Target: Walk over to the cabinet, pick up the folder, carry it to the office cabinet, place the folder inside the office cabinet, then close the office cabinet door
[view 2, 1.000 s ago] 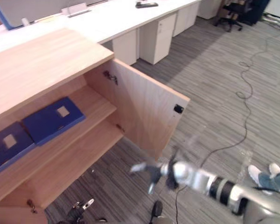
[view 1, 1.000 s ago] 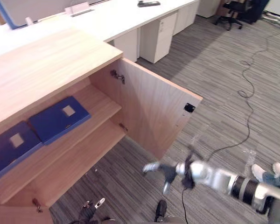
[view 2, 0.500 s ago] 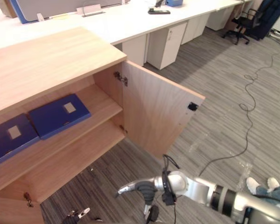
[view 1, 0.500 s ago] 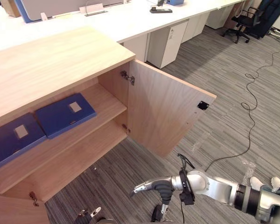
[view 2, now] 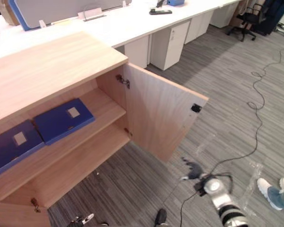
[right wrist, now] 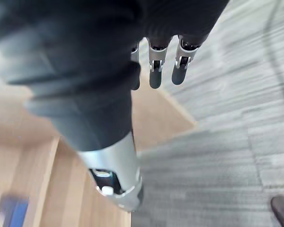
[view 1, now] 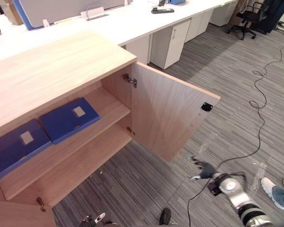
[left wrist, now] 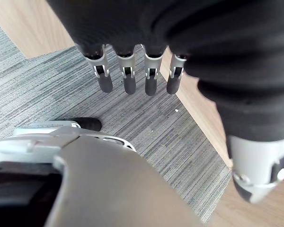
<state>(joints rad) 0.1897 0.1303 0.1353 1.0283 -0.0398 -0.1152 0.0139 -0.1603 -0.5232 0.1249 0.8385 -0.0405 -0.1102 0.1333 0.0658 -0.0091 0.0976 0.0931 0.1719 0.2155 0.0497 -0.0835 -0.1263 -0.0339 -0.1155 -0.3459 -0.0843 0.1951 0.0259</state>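
Two blue folders lie flat on the upper shelf of the wooden office cabinet (view 1: 52,66): one (view 1: 69,119) near the middle, the other (view 1: 16,146) to its left. The cabinet door (view 1: 173,113) stands wide open, swung out to the right. My right hand (view 1: 203,169) hovers low over the carpet just below the door's outer edge, open with fingers spread and nothing in it; its straight fingers (right wrist: 155,75) point down at the carpet and wood. My left hand (left wrist: 126,80) hangs open over the carpet beside the cabinet's base, empty.
A long white desk (view 1: 132,23) with white drawer units (view 1: 173,40) runs behind the cabinet. A black office chair (view 1: 248,16) stands at the far right. A person's white shoes (view 1: 274,184) are at the lower right. Grey carpet spreads right of the door.
My right hand has swung from the low centre out to the right, ending under the door's outer edge. The folders and the door have not moved.
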